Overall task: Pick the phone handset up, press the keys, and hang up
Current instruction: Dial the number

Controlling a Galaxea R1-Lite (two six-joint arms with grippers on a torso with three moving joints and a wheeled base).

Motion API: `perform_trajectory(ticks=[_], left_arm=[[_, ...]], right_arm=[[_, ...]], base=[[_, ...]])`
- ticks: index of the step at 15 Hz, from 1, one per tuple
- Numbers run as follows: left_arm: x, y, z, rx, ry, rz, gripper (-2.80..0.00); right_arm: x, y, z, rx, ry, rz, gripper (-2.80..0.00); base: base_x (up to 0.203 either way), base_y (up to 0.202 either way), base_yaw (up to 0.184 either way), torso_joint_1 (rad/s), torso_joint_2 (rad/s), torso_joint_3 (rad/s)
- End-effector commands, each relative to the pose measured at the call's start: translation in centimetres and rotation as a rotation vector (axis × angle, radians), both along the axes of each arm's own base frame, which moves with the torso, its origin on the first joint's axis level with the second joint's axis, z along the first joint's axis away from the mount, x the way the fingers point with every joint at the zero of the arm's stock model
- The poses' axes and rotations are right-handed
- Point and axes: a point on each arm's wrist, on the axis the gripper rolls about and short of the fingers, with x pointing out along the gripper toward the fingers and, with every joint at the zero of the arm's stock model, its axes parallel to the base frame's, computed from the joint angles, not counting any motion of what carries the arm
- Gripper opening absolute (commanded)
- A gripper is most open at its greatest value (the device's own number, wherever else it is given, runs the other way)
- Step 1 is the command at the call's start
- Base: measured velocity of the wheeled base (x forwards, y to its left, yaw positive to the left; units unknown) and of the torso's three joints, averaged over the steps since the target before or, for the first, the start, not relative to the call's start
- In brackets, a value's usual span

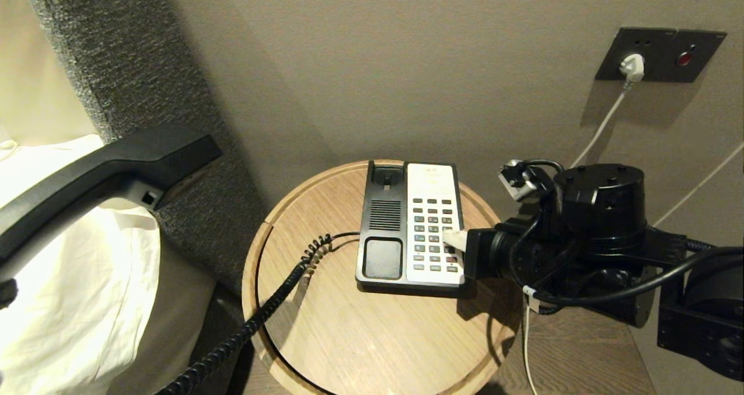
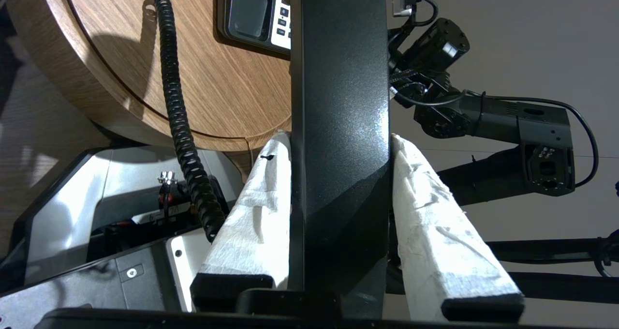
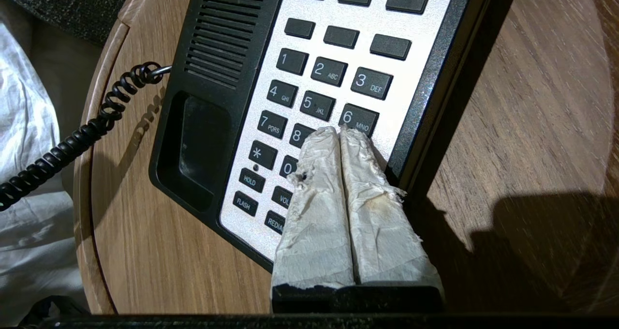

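Phone handset (image 1: 99, 180) lifted clear of its cradle, at the left edge of the head view, slanting from lower left up to a thick rounded end near the upper left, over white bedding (image 1: 75, 290) and in front of a dark textured headboard (image 1: 145, 93). In the left wrist view, left gripper (image 2: 340, 142) clamped on the handset (image 2: 338, 126), its white-wrapped fingers (image 2: 256, 208) pressed against both sides of the black bar running up the middle of the frame. Black coiled cord (image 1: 273, 302) trailing from the lower left of the head view across the round wooden table (image 1: 349, 348) to the left side of the phone base (image 1: 410, 226); same cord (image 2: 179, 116) hanging down the left half of the left wrist view. Phone base black and white, at the centre of the head view toward the far side of the table, empty cradle on its left, keypad on its right. Right gripper (image 1: 456, 241) reaching in from the right of the head view, tip over the lower right part of the keypad. In the right wrist view, right gripper (image 3: 339, 131) with its two wrapped fingers (image 3: 319, 174) pressed together, nothing between them, tips down on the keypad (image 3: 309, 77) in the row under the 5 and 6 keys, covering the key beside the 8; actual pressing of a key impossible to tell. Wall socket plate (image 1: 660, 55) at the upper right of the head view, white plug (image 1: 632, 67) in it, white cable dropping toward the right arm.
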Motion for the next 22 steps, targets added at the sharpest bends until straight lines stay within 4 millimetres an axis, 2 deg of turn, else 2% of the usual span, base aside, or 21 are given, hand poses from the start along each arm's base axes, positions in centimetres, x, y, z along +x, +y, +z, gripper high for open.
perform_trajectory(ticks=[1,7,15,19,22], left_arm=[[0.0,0.0,0.0,0.000,0.006,0.002,-2.80],[0.0,0.0,-0.1,0.001,0.007,0.002,-2.80],[0.0,0.1,-0.5,0.009,0.015,0.004,-2.80],[0.0,0.0,-0.6,0.012,0.018,0.004,-2.80],[0.0,0.0,-0.6,0.014,0.019,0.004,-2.80]], right_arm=[[0.0,-0.1,-0.4,-0.008,0.009,-0.003,-2.80],[-0.1,-0.2,-0.3,-0.008,0.008,-0.005,-2.80],[-1.2,-0.7,1.7,0.041,-0.049,0.005,-2.80],[-2.3,-1.1,0.8,0.016,-0.020,0.020,-2.80],[-2.7,-1.0,1.0,0.022,-0.022,0.037,-2.80]], base=[[0.000,0.000,0.000,0.000,0.00,0.000],[0.000,0.000,0.000,0.000,0.00,0.000],[0.000,0.000,0.000,0.000,0.00,0.000],[0.000,0.000,0.000,0.000,0.00,0.000],[0.000,0.000,0.000,0.000,0.00,0.000]])
